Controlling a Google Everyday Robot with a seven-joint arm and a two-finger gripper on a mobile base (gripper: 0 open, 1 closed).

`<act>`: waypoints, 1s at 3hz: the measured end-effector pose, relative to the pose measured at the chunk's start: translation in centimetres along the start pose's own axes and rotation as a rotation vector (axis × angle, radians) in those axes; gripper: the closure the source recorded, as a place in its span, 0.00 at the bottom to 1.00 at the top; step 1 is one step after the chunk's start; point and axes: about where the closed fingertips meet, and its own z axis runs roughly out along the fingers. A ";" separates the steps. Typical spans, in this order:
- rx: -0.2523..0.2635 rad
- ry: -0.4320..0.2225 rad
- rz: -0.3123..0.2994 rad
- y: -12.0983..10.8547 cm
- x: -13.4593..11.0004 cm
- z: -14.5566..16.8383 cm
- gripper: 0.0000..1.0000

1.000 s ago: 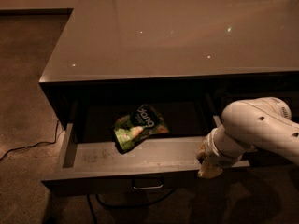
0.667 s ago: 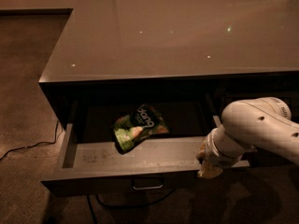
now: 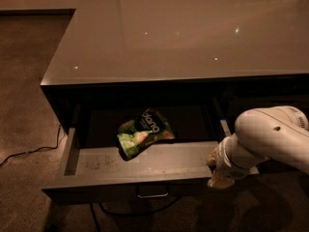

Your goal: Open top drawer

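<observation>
Where the top drawer [image 3: 169, 161] stands: well out from under the tabletop [image 3: 183, 37], its pale scuffed floor bare to view from the front rim back into the shadow.
Handle [image 3: 152, 194]: a small metal loop at the centre of the drawer front, just below the rim; nothing touches it.
My tool [image 3: 216, 172]: at the drawer's right front corner, close against the rim and mostly hidden behind my own white arm [image 3: 270, 139]. It is open and grips nothing.
Inside: a green snack bag [image 3: 144, 132] lies crumpled left of centre, toward the back, well apart from my tool.
Floor: a cable [image 3: 24, 154] trails at the left, beside the cabinet.
Done: I judge the opening itself as good as finished, since most of the drawer's floor shows.
Left: at most a short last pull, if the runners allow one, then drawing my arm clear of the corner.
Risk: backing off carelessly could nudge the drawer inward.
</observation>
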 end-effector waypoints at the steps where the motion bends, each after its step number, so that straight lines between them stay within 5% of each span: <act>1: 0.040 -0.029 0.024 1.2 0.7 -1.5 0.00; 3: 0.109 -0.125 0.006 -1.0 -0.8 -4.2 0.00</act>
